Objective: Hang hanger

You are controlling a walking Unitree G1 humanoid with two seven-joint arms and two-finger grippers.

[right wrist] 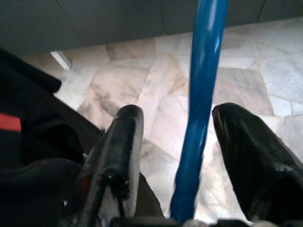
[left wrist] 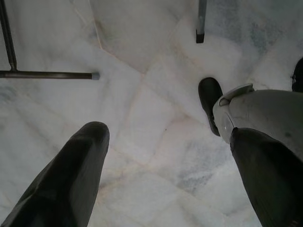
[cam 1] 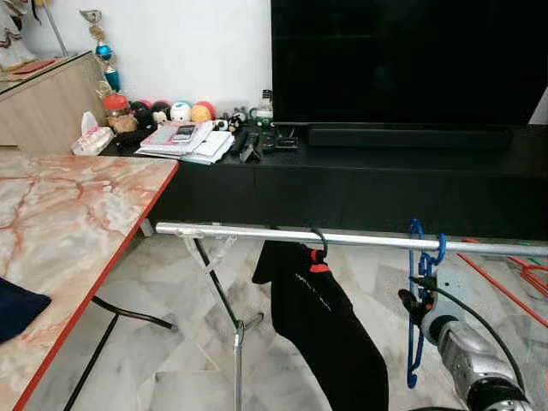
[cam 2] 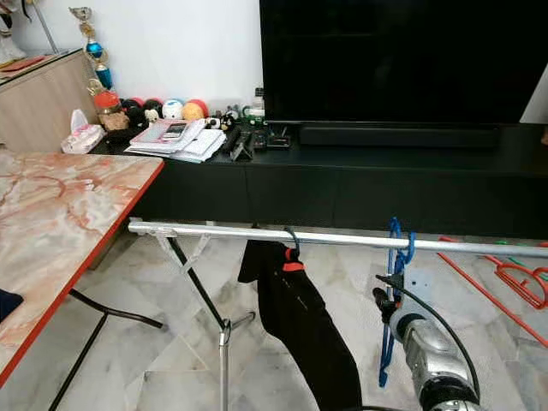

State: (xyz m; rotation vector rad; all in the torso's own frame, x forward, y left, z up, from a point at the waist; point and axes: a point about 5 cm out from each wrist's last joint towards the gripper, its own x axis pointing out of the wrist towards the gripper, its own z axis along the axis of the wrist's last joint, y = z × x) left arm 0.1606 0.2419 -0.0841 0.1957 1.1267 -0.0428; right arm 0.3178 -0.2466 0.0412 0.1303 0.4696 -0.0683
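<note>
A blue hanger (cam 1: 417, 282) hangs by its hook from the silver rail (cam 1: 257, 232) of a drying rack, towards the rail's right end. My right gripper (cam 1: 411, 301) is raised beside the hanger, just below the rail. In the right wrist view the hanger's blue bar (right wrist: 201, 94) runs between the fingers of that gripper (right wrist: 179, 112), which are open and do not pinch it. A black garment (cam 1: 325, 334) hangs on a black hanger further left on the rail. My left gripper (left wrist: 163, 137) hangs open over the marble floor.
A marble-topped table with a red edge (cam 1: 68, 214) stands at the left, a dark cloth (cam 1: 13, 308) on it. Behind the rail is a black TV console (cam 1: 360, 184). Red hangers (cam 1: 527, 274) lie on the floor at the right. Rack legs (cam 1: 218, 291) stand below the rail.
</note>
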